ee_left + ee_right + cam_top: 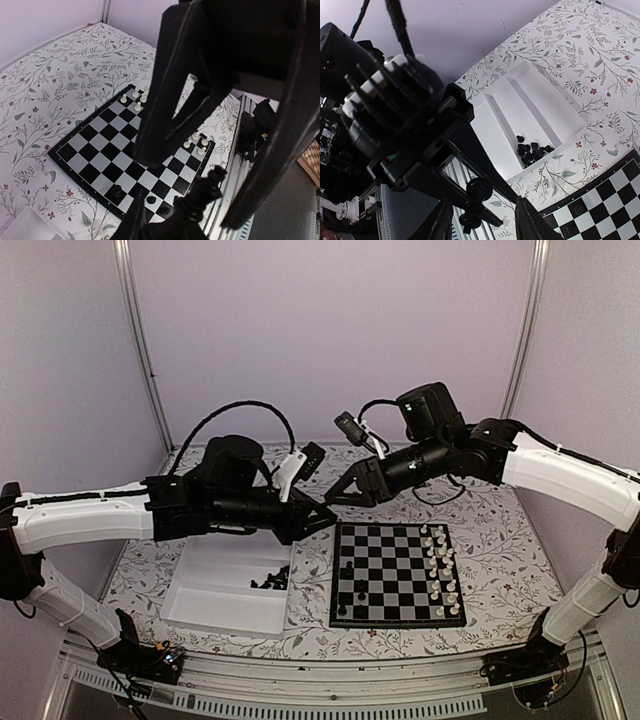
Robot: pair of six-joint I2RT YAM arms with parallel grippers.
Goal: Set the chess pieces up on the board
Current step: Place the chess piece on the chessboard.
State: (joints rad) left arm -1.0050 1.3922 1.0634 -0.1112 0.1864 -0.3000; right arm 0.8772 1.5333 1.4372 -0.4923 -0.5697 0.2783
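Both white-shelled robot arms, black at the joints, fill the front of the scene. The left arm reaches in from the left and the right arm from the right. They meet in the air just beyond the board's far left corner.

Under them is the table, covered in a white cloth printed with grey leaves and small red flowers. White rectangular shallow plastic tray sits left of centre, divided into long compartments. Small square black-and-white chequered chessboard with a thin black border lies flat to the right of the tray, a gap between them.

Black two-finger left gripper is pinching one tiny black plastic chess piece, held tilted, clear of the table. Black right gripper has its fingers spread, one on each side of that piece; cannot tell if they touch it.

Heap of tiny black plastic chess pieces lies at the end of one tray compartment, against the wall facing the board. Tiny white chess pieces stand in two files along the board's right side. A few more black pieces stand on squares along its left edge.
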